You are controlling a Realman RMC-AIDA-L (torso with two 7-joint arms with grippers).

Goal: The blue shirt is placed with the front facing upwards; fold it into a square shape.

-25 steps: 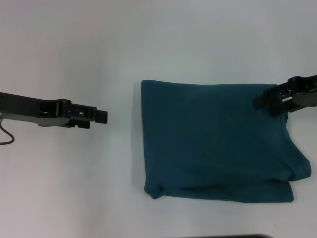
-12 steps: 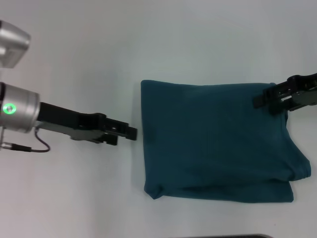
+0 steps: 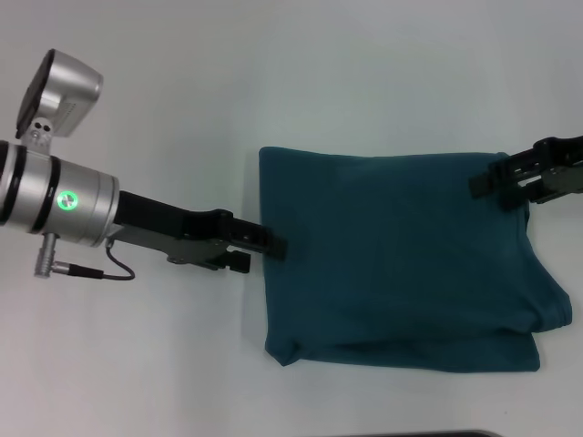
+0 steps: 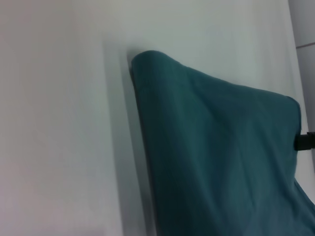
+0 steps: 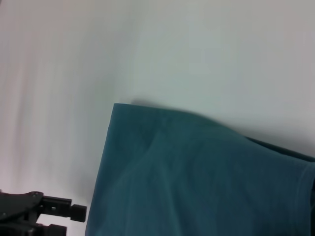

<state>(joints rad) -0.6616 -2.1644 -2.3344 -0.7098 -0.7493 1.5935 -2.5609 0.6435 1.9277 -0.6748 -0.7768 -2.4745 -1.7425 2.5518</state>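
Blue shirt (image 3: 396, 259) lies folded into a rough rectangle on the white table (image 3: 273, 82), plain side up, no lettering showing. Lower right corner bulges out a little past the fold.

Left gripper (image 3: 270, 246) low over the table, fingertips touching the shirt's left edge about midway along it; fingers are open, nothing between them.

Right gripper (image 3: 483, 185) at the shirt's far right corner, tips over the cloth; its fingers are spread, not pinching the fabric.

Left wrist view: shirt edge (image 4: 142, 128) close ahead of the fingers
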